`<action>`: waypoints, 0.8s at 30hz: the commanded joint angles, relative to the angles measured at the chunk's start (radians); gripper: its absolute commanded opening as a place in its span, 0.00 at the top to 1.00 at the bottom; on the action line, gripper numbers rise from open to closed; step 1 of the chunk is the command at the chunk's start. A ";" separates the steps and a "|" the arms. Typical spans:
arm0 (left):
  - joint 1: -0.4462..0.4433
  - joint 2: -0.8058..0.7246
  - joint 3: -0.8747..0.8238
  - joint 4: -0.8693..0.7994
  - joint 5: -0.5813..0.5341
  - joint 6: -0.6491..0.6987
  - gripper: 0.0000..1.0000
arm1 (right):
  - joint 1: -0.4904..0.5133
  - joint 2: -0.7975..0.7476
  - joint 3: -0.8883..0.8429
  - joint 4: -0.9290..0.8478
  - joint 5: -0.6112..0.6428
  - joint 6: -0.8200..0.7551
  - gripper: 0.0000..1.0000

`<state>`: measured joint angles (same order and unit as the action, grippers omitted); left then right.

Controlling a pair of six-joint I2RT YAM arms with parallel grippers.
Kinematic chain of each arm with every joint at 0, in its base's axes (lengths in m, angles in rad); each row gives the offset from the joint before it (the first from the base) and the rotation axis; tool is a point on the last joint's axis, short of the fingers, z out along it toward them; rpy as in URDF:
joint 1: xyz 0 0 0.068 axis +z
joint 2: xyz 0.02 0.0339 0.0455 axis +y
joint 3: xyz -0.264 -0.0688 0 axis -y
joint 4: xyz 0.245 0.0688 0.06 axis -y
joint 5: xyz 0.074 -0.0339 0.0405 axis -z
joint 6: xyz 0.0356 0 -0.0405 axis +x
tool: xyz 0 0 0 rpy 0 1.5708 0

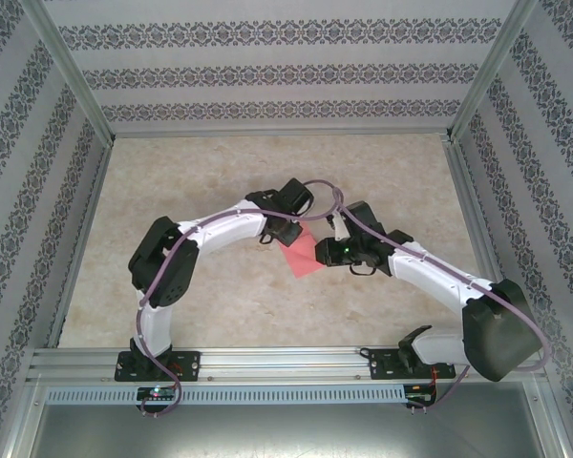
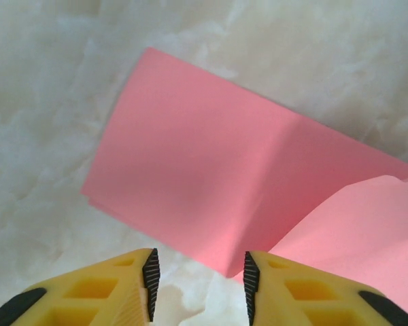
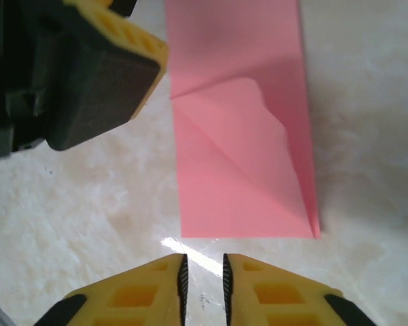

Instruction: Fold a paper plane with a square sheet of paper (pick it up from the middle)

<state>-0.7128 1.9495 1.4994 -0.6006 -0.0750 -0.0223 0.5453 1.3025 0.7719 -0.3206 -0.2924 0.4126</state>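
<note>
The left pincer hovers with jaws apart and empty just off an edge of the square sheet of paper. The sheet lies mid-tabletop between the arms, folded into a strip, with one corner flap turned in diagonally and bowing up instead of lying flat. The right pincer, jaws a slit apart and holding nothing, sits just off the flap's end; I judge it should press along the diagonal crease while the left pins the strip against sliding.
</note>
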 commanded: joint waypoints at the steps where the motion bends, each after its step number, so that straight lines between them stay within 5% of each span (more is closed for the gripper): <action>1: 0.065 -0.079 0.012 -0.114 0.077 -0.092 0.53 | 0.071 0.028 0.069 -0.036 0.132 -0.173 0.74; 11: 0.240 -0.273 -0.217 -0.029 0.379 -0.249 0.41 | 0.153 0.213 0.218 -0.074 0.226 -0.334 0.62; 16: 0.296 -0.384 -0.363 0.079 0.486 -0.284 0.31 | 0.068 0.249 0.255 -0.086 0.064 -0.370 0.50; 24: 0.315 -0.474 -0.533 0.293 0.647 -0.399 0.24 | -0.055 0.345 0.336 -0.184 -0.071 -0.456 0.51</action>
<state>-0.4038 1.5002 0.9985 -0.4400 0.4767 -0.3527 0.5117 1.5974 1.0664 -0.4347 -0.2909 0.0174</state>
